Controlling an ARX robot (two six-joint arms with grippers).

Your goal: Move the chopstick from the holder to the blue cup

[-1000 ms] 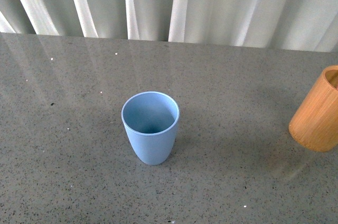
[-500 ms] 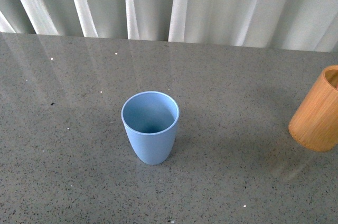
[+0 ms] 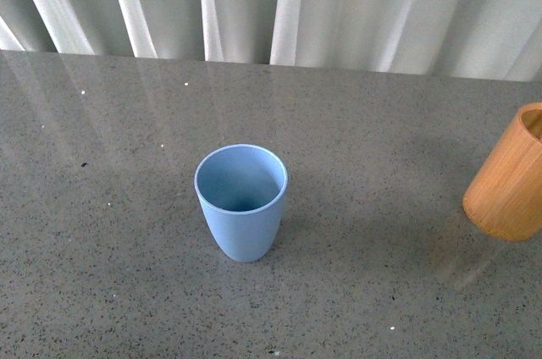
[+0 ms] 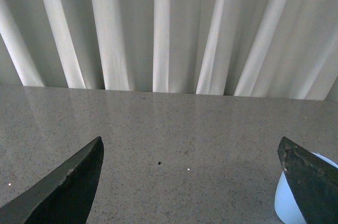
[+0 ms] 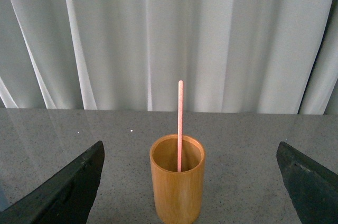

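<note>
The blue cup [image 3: 242, 201] stands upright and empty near the middle of the table; part of it also shows as the blue cup [image 4: 288, 200] beside one finger in the left wrist view. The orange holder [image 3: 511, 177] sits at the table's right edge, cut off by the frame. In the right wrist view the holder [image 5: 177, 180] stands upright with a pink chopstick [image 5: 180, 123] rising straight out of it. My right gripper [image 5: 190, 152] is open, its fingers wide on either side of the holder. My left gripper [image 4: 191, 150] is open over bare table.
The grey speckled table [image 3: 118, 232] runs back to a white pleated curtain [image 3: 279, 3]. Neither arm shows in the front view.
The front view has shifted very slightly; cup and holder stand where they were.
</note>
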